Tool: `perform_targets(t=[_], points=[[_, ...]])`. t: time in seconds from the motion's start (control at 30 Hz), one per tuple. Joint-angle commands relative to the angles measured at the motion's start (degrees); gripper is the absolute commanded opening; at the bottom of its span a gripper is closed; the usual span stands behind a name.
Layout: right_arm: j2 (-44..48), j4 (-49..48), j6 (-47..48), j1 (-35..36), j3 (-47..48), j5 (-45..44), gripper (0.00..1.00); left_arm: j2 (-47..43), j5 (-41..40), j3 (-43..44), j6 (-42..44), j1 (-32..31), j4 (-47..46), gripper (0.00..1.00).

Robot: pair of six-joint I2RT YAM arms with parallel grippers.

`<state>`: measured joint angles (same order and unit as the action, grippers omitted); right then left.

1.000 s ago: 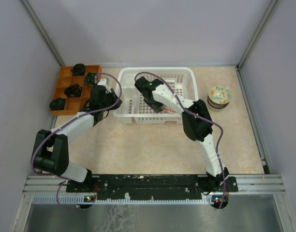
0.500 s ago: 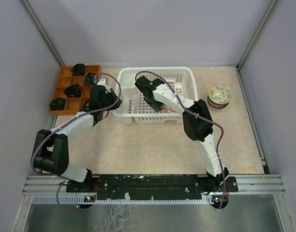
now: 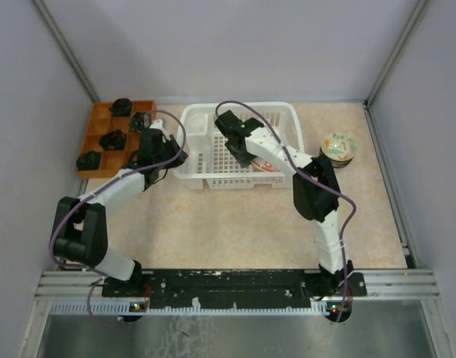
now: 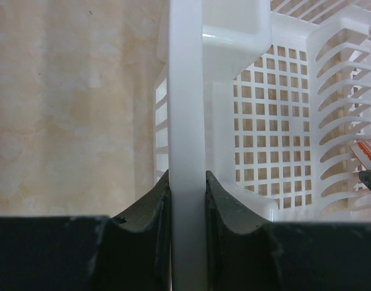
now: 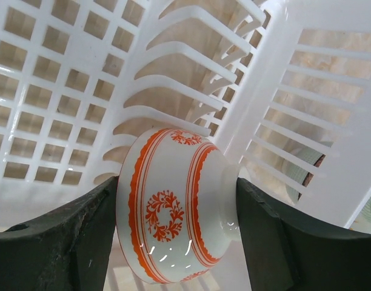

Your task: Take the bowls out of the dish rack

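Observation:
The white dish rack (image 3: pixel 273 119) stands at the back middle of the table. My left gripper (image 3: pixel 173 158) is shut on the rack's left wall; in the left wrist view the fingers (image 4: pixel 155 206) pinch the white rim (image 4: pixel 187 109). My right gripper (image 3: pixel 250 155) is inside the rack, shut on a white bowl with red-orange marks (image 3: pixel 264 165). The right wrist view shows this bowl (image 5: pixel 173 206) held on its side between the jaws, above the grid floor (image 5: pixel 58 91). A stack of patterned bowls (image 3: pixel 338 148) sits on the table to the right of the rack.
A brown wooden compartmented tray (image 3: pixel 101 123) with several dark lumps (image 3: pixel 112 139) lies left of the rack, close to my left arm. The stacked bowls show through the rack's slotted side (image 5: pixel 304 173). Grey walls enclose the table on three sides.
My right gripper has risen a little inside the rack with the bowl in it, and its elbow swung right. The left gripper has stayed on the rack wall.

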<state>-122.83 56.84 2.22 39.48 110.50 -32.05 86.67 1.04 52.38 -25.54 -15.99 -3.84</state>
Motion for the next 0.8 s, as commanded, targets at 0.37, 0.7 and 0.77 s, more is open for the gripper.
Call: perform_targets(t=[0.37,0.7,0.77], points=[[15.4,-15.9,-8.3,-6.1,-14.0,2.4,0.63,1.4,-0.7,1.4,0.2,0.3,1.9,0.00],[21.6,-26.8,-13.8,-12.1,-23.7,9.5,0.63,0.6,-0.8,1.3,-0.1,0.3,2.2,0.00],[22.6,-29.2,-14.7,-13.2,-25.5,11.2,0.63,0.4,-0.8,1.1,-0.2,0.3,2.3,0.00]])
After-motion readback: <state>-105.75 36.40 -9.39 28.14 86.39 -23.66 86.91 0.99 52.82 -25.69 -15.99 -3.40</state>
